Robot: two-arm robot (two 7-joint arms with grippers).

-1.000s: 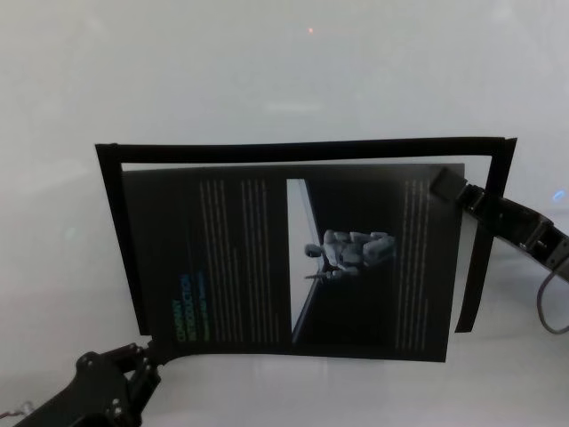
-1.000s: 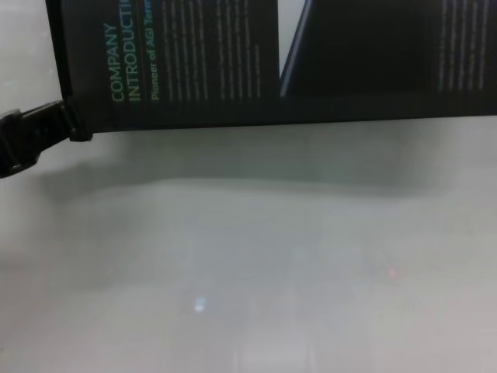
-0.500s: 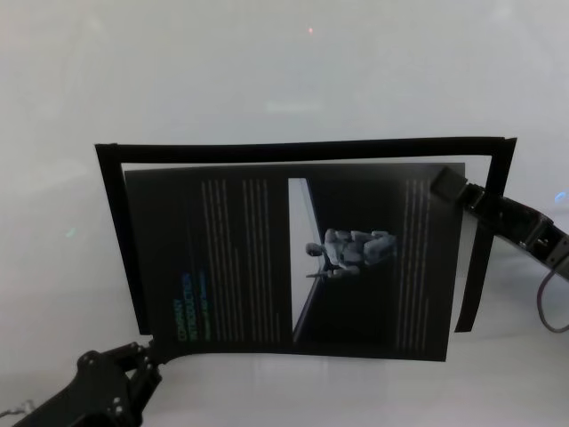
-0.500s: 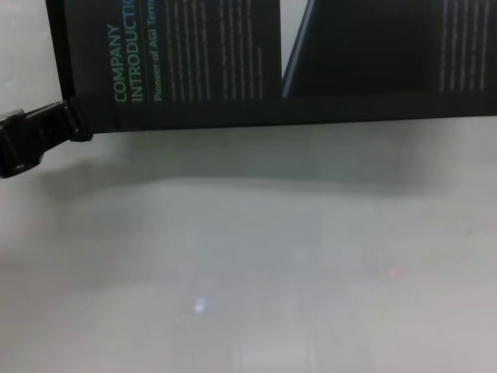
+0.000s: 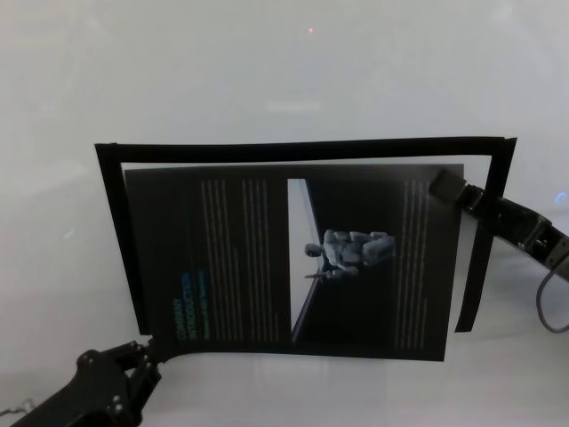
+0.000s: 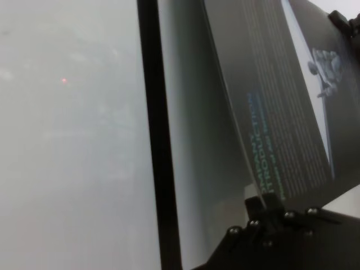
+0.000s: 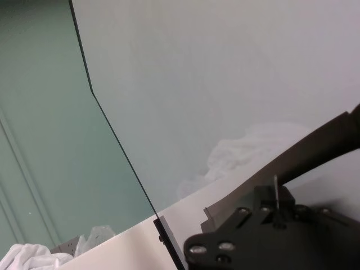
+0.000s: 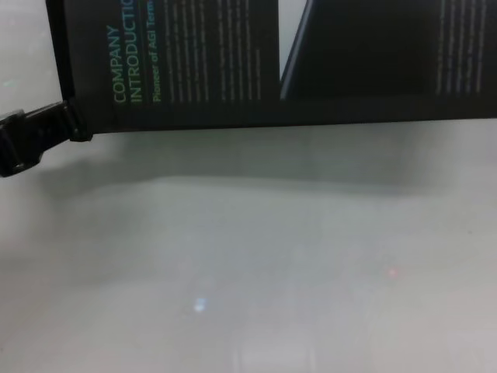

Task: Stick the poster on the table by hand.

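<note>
Left gripper (image 5: 147, 354) clenched on poster's (image 5: 293, 258) near-left corner. Right gripper (image 5: 447, 187) grasps its far-right corner. Poster hangs between them over table (image 5: 267, 71), inside a black frame outline (image 5: 302, 149); its near edge casts shadow below.

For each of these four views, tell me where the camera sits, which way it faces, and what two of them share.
Head: high, looking down at the poster on the table; left pincer and right pincer grip opposite corners.
Chest: low, facing the poster's near edge; the left pincer shows.
Left wrist: looks along the poster over its own pincer.
Right wrist: sees the table and its own pincer.
Shared: head and chest both show the heading.
</note>
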